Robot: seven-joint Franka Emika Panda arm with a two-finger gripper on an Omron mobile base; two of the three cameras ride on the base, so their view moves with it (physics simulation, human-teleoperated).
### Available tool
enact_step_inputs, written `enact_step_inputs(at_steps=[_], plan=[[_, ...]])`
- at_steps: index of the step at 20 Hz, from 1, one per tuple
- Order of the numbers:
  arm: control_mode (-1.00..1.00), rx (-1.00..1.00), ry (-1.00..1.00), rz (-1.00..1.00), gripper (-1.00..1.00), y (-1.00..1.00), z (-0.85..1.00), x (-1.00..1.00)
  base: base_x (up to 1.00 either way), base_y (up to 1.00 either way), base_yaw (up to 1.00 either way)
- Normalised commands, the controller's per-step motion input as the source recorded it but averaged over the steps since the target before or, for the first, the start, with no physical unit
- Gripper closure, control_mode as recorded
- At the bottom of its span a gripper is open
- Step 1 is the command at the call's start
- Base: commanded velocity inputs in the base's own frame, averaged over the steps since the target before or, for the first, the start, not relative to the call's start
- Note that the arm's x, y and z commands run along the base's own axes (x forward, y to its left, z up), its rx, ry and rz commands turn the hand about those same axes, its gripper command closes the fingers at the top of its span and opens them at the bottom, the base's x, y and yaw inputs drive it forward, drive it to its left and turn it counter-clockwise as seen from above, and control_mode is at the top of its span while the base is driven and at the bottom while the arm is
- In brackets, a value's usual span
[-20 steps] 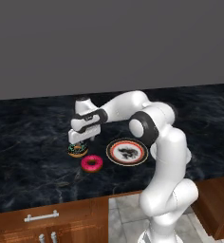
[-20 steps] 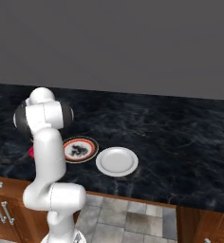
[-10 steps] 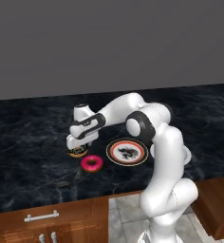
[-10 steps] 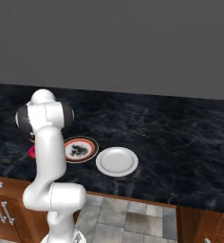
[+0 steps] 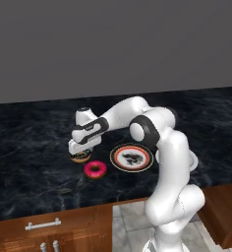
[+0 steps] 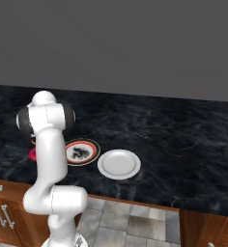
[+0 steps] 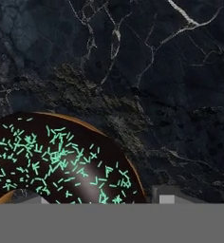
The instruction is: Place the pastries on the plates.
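Left base view: white two-finger gripper (image 5: pixel 80 150) low over chocolate-iced sprinkled ring donut (image 5: pixel 80 157) on black marble counter (image 5: pixel 34 147); finger spread cannot tell. Pink-iced ring donut (image 5: pixel 95 169) lies flat beside red-brown-ringed patterned plate (image 5: pixel 131 157), bare.

Right base view: plain white round plate (image 6: pixel 119 163) bare. Both placements left, I judge.

Hand view: chocolate donut flat, hole up, no long axis.

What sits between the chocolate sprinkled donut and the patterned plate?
The pink-iced ring donut lies just off the straight line from the chocolate sprinkled donut to the dark-rimmed patterned plate. Otherwise only bare black marble counter lies between; a lifted carry should clear it.
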Motion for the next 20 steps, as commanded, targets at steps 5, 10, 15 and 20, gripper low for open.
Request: enact_step_inputs(at_steps=[5, 10, 15, 20], plan=[[-1.0, 0.0, -0.03, 0.0, 1.0, -0.12, 0.05, -0.04, 0.0, 0.0, 0.0], [-1.0, 0.0, -0.04, 0.0, 1.0, -0.68, 0.56, -0.01, 0.0, 0.0, 0.0], [-1.0, -0.01, 0.0, -0.01, 1.0, -0.96, 0.57, -0.07, 0.0, 0.0, 0.0], [-1.0, 0.0, 0.04, -0.01, 1.0, -1.0, 0.18, -0.23, 0.0, 0.0, 0.0]])
